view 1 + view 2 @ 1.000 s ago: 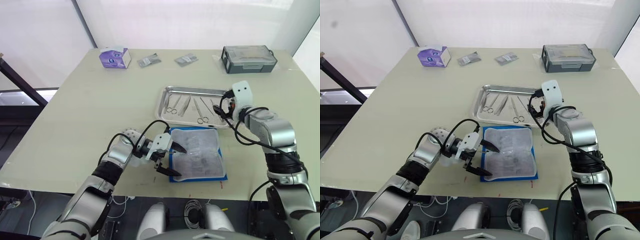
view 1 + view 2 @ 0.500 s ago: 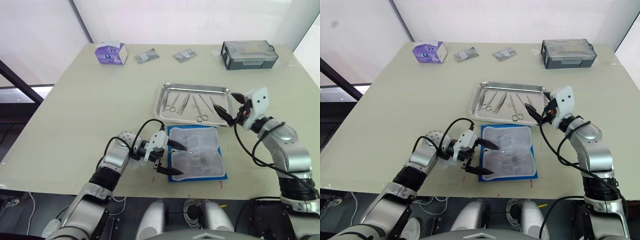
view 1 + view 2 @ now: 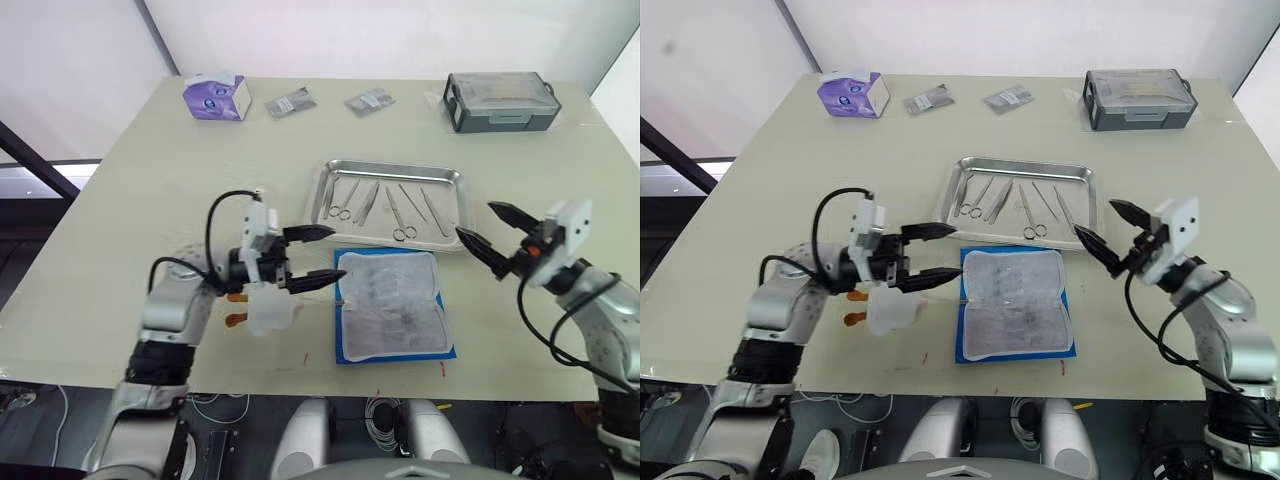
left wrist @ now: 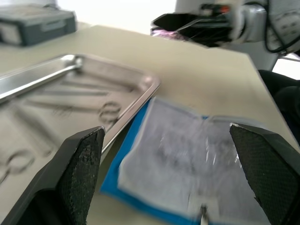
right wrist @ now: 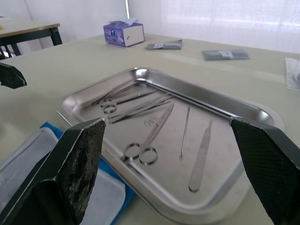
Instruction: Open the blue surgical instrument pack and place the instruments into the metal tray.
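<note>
Both arms have pulled back from a moment ago, the left gripper (image 3: 309, 255) and the right gripper (image 3: 489, 230) empty with fingers apart either side of the flat blue surgical instrument pack (image 3: 392, 316), while the slim silvery instruments (image 3: 385, 205) lie in the shallow steel tray (image 3: 330, 186) just beyond it.

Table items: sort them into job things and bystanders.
Job: blue surgical instrument pack, instruments, metal tray.
Bystanders: purple tissue box, two grey foil sachets, grey lidded box.
</note>
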Controlling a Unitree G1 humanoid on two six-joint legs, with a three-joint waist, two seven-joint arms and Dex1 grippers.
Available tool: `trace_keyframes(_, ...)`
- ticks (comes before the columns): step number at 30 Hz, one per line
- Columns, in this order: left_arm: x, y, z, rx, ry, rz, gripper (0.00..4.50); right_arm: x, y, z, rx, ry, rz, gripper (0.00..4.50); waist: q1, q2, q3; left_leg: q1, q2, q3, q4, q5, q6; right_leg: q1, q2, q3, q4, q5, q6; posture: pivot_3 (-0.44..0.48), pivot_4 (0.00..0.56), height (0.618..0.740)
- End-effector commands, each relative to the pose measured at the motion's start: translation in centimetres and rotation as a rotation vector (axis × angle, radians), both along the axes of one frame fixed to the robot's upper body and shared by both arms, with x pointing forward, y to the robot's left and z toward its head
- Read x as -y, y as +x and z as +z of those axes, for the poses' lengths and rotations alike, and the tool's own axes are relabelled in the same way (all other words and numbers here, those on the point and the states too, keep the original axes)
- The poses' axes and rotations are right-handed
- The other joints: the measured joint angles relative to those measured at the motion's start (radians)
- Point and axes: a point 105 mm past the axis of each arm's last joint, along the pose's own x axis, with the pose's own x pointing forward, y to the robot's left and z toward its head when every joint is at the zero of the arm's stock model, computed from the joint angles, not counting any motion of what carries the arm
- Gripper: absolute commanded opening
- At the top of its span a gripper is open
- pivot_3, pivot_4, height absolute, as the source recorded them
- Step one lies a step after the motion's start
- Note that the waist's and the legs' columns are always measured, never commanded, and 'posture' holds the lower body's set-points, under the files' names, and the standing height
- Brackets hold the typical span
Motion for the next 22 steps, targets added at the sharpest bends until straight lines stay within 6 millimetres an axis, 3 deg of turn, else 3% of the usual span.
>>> trace_keyframes(1,-3.4,-0.2,1.2,0.026,-0.004,0.134,4.50,1.4,-1.8,0.3,0.020,-0.013,0.013,4.45,0.001,0.000,0.000,0.000,0.000,0.000,0.000,0.000,0.000,0.000,0.000,0.000,0.000,0.000,0.000,0.000,0.150,0.740)
trace_keyframes(9,-10.3,-2.7,-1.4,-0.070,0.095,0.387,4.50,4.5,-5.0,-2.3,-0.073,-0.046,-0.009,4.45,0.001,0.000,0.001,0.001,0.001,0.002,0.000,0.000,0.000,0.000,-0.001,0.001,0.000,0.000,0.000,0.000,0.150,0.740)
trace_keyframes(15,-13.5,-5.3,-4.0,-0.144,0.192,0.509,4.50,6.5,-7.6,-4.1,-0.146,-0.056,-0.035,4.45,0.003,0.000,0.001,0.002,0.001,0.002,0.000,0.000,0.000,0.001,-0.002,0.001,0.001,0.000,0.000,0.000,0.150,0.740)
trace_keyframes(22,-15.3,-6.0,-4.9,-0.143,0.212,0.618,4.50,8.6,-9.6,-5.8,-0.215,-0.080,-0.091,4.45,0.005,0.000,0.001,0.002,0.001,0.002,0.000,0.000,0.000,0.001,-0.003,0.003,0.001,0.000,0.000,0.000,0.150,0.740)
